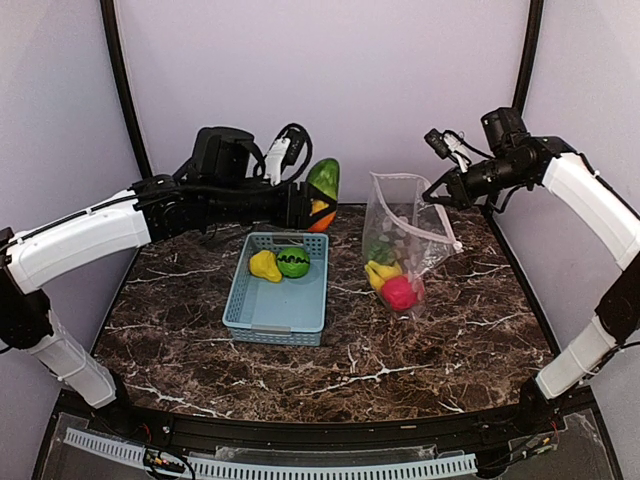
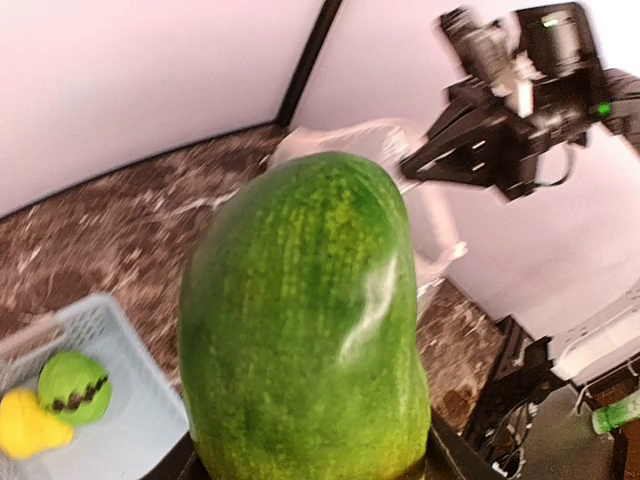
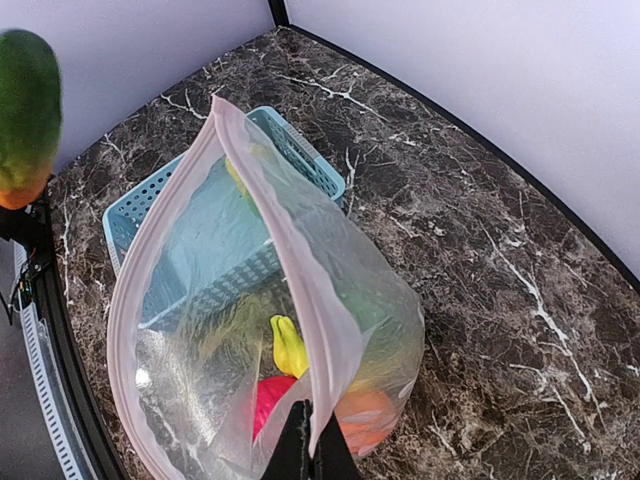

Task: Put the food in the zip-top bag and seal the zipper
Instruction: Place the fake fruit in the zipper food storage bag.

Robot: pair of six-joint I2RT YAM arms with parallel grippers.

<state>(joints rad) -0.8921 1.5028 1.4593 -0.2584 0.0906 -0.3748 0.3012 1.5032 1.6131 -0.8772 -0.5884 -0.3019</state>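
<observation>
Transfer step: my left gripper [image 1: 312, 208] is clamping the melon [image 1: 324, 180], which is hanging at upper centre of the top view, over the far rim of the basket [image 1: 275, 325], left of the bag [image 1: 400, 235]. Its long axis is standing near upright, green end up. My right gripper [image 3: 312, 455] is pinching the bag rim, mouth gaping. Next, I judge, calls for swinging right and lowering in.

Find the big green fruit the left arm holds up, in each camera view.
Top external: green fruit at the back, left of centre, beyond the blue basket.
Left wrist: it fills the centre, close up.
Right wrist: at the upper left edge.
Shared landmark: the blue basket, in all three views.
</observation>
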